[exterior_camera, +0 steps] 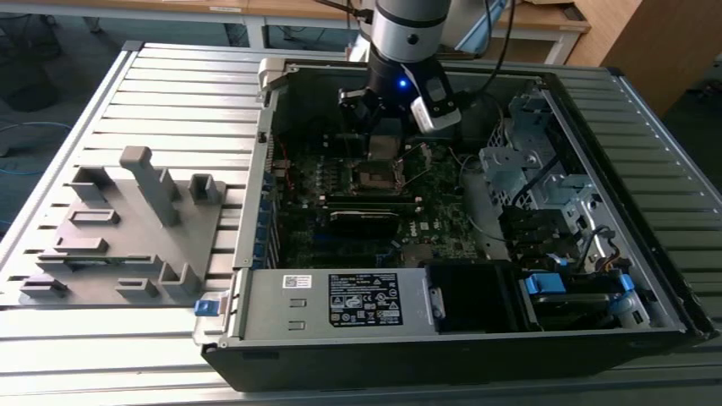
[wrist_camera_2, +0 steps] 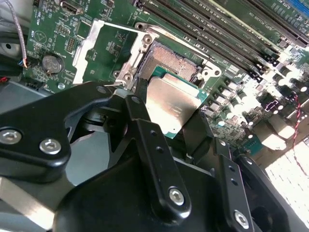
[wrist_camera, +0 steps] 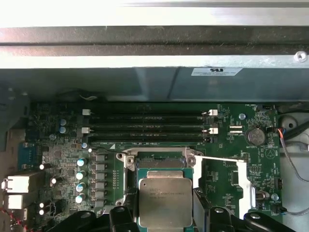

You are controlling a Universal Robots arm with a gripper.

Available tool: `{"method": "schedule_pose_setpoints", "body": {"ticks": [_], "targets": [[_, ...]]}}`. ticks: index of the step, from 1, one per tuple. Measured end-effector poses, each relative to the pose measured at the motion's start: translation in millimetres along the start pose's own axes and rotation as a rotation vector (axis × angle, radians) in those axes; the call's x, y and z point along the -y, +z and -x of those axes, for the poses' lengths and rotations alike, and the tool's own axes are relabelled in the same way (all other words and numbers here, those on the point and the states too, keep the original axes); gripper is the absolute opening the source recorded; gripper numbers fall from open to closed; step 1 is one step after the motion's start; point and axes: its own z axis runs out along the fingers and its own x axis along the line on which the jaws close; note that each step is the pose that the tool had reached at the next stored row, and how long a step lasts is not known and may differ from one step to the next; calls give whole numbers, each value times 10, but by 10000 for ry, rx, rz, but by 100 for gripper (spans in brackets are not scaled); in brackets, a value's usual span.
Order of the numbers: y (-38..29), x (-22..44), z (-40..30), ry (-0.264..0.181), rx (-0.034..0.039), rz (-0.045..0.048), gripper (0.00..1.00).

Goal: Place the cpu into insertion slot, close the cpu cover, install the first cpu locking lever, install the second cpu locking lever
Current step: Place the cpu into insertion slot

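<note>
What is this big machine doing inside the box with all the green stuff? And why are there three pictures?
The machine is a robot arm. At its end is a gripper, a sort of hand with two black fingers. The box is an open computer case lying on a ribbed metal table, and the green stuff is its motherboard. One picture comes from a camera standing off to the side. The other two come from cameras riding on the arm's wrist, looking past the fingers. The gripper is pinching the cpu, a small flat silvery chip, and holds it just above the insertion slot, the square socket on the board. A grey plastic holder sits on the table beside the case.
</note>
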Motion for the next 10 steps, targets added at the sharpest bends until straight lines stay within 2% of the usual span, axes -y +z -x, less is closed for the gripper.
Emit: {"method": "schedule_pose_setpoints", "body": {"ticks": [10], "targets": [[24,2,-1,-4,4,1,54]]}}
